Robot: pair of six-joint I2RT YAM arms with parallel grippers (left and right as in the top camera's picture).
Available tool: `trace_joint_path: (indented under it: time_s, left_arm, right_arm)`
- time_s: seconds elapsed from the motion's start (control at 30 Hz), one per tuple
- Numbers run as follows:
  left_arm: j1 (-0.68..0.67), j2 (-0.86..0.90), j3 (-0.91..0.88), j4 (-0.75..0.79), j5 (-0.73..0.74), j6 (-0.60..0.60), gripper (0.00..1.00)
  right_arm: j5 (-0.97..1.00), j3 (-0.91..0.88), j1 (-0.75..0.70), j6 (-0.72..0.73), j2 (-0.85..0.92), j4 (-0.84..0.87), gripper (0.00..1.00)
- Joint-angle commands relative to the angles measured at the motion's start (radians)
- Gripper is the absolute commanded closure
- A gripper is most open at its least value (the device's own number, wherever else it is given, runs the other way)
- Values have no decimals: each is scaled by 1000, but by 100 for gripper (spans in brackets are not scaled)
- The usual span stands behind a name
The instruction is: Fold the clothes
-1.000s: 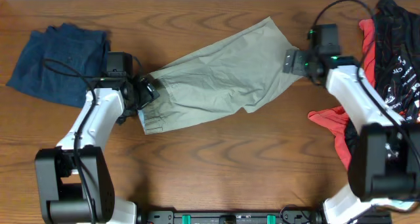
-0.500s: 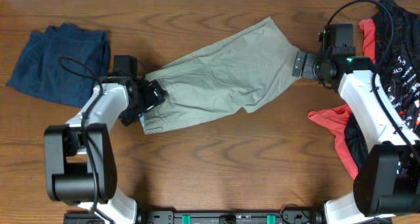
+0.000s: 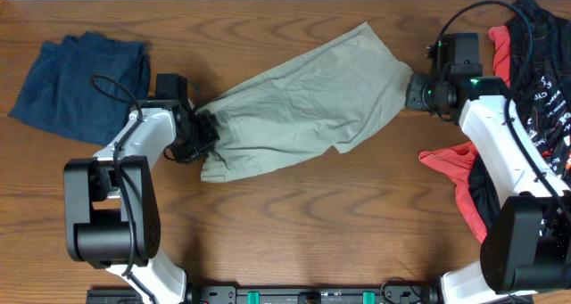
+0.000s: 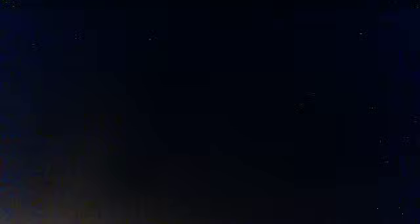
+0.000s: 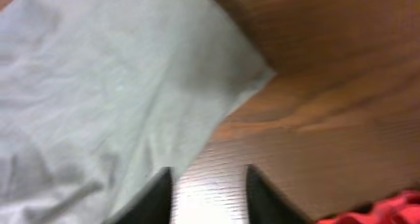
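Observation:
The clothes, khaki shorts, lie slanted across the table's middle, waistband end low left, leg end up right. My left gripper is shut on the bunched waistband end. The left wrist view is black all over. My right gripper sits at the leg end's right edge. In the right wrist view its jaws stand a little apart over bare wood. The pale cloth reaches the left fingertip, and nothing lies between the two.
A dark navy garment lies at the far left. Black-and-red printed garments are heaped at the right edge, with red cloth beside my right arm. That red cloth also shows in the right wrist view's lower corner.
My left gripper went from open to shut on the waistband end, which has bunched and hidden its pale blue lining. My right gripper's jaws narrowed at the leg's edge.

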Motion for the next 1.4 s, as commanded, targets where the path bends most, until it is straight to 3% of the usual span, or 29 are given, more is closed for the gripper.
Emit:
trace_joint_path:
  time_s: [0.0, 0.27, 0.6, 0.9, 1.1, 1.37]
  left_arm:
    - [-2, -66, 46, -75, 10, 51, 94]
    - [-5, -240, 153, -257, 12, 50, 94]
    - [-44, -367, 153, -269, 21, 49, 94]
    - [-46, -388, 193, -232, 214, 49, 94]
    - [-46, -389, 200, -198, 216, 47, 94]
    - [-46, -389, 200, -204, 179, 50, 94]
  right_arm:
    - [-146, 9, 38, -24, -2, 0, 96]
    - [-290, -42, 186, -89, 33, 30, 98]
    - [-393, -84, 462, -55, 258, 211, 98]
    - [-442, -83, 696, -20, 427, 463, 94]
    - [-296, -32, 679, -20, 375, 420, 69]
    - [-27, -10, 462, -21, 171, 166, 59]
